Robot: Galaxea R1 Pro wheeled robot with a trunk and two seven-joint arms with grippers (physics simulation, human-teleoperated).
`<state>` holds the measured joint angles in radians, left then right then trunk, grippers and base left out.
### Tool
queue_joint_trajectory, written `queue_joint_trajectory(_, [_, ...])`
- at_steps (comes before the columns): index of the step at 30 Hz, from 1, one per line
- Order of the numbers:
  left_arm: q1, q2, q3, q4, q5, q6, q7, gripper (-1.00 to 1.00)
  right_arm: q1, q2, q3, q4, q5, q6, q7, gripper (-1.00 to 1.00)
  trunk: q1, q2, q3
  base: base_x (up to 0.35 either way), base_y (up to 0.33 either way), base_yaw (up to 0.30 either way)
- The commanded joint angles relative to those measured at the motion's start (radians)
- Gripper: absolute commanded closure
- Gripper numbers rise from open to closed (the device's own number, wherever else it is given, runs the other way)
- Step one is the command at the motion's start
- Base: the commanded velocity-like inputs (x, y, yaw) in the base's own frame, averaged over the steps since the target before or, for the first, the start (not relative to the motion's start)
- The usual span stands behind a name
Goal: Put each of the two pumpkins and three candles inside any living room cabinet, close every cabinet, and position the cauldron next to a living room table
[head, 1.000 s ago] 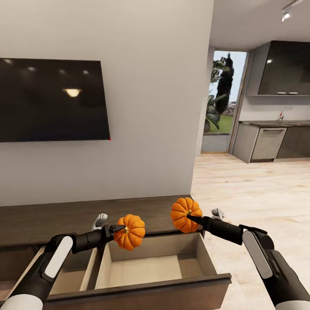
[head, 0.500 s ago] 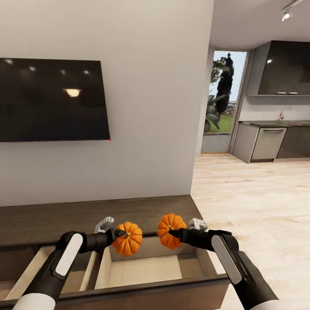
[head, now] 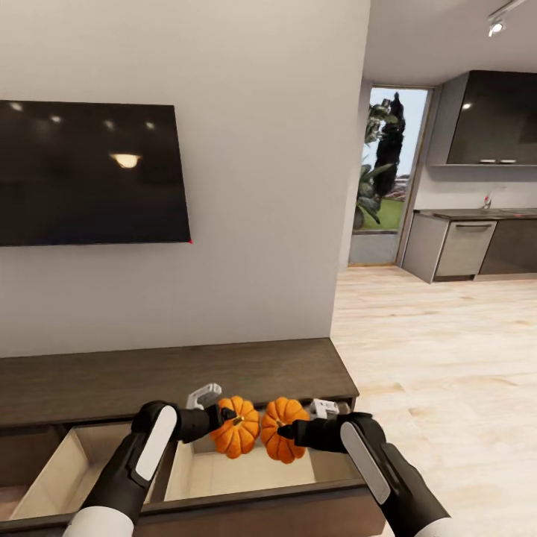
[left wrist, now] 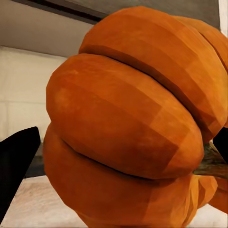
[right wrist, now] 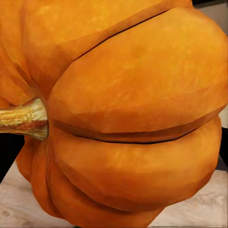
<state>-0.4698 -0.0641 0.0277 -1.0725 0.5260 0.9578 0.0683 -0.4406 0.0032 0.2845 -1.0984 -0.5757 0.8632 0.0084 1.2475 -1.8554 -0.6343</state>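
Two orange ribbed pumpkins hang side by side over the pulled-out drawer (head: 246,477) of the dark brown cabinet (head: 171,377). My left gripper (head: 224,418) is shut on the left pumpkin (head: 237,428), which looms close in the left wrist view as a pumpkin (left wrist: 128,123). My right gripper (head: 287,431) is shut on the right pumpkin (head: 283,429), whose stem shows in the right wrist view of that pumpkin (right wrist: 128,109). The two pumpkins nearly touch. The candles, cauldron and table are out of view.
A second drawer (head: 67,466) stands open to the left, with a pale beige inside. A black TV (head: 89,171) hangs on the wall above the cabinet. Light wood floor (head: 440,358) runs right toward a kitchen (head: 477,239).
Both arms have drawn inward and lower, bringing the two pumpkins from apart above the cabinet top to side by side over the open drawer.
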Motion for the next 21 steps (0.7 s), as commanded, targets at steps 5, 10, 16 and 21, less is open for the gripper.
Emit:
queue_joint_trajectory(5, [-0.001, -0.021, 0.003, 0.003, -0.025, -0.035, 0.014, 1.0, -0.005, 0.003, 0.004, 0.05, -0.032, -0.005, -0.049, 1.0, 0.0, -0.001, -0.001, 0.0, 0.0, 0.0])
queue_joint_trajectory(10, [-0.001, -0.062, -0.006, 0.011, -0.061, -0.086, 0.191, 1.0, -0.006, 0.003, 0.004, 0.063, -0.032, -0.035, -0.062, 1.0, 0.0, -0.001, -0.001, 0.0, 0.0, 0.0])
queue_joint_trajectory(16, [-0.001, -0.068, -0.039, 0.027, -0.063, -0.148, 0.248, 1.0, -0.006, 0.003, 0.003, 0.066, -0.033, -0.041, -0.069, 1.0, 0.0, -0.001, -0.001, 0.0, 0.0, 0.0])
queue_joint_trajectory(21, [-0.001, -0.069, -0.042, 0.031, -0.064, -0.152, 0.252, 1.0, -0.006, 0.003, 0.002, 0.073, -0.035, -0.048, -0.07, 1.0, 0.0, -0.001, -0.001, 0.0, 0.0, 0.0])
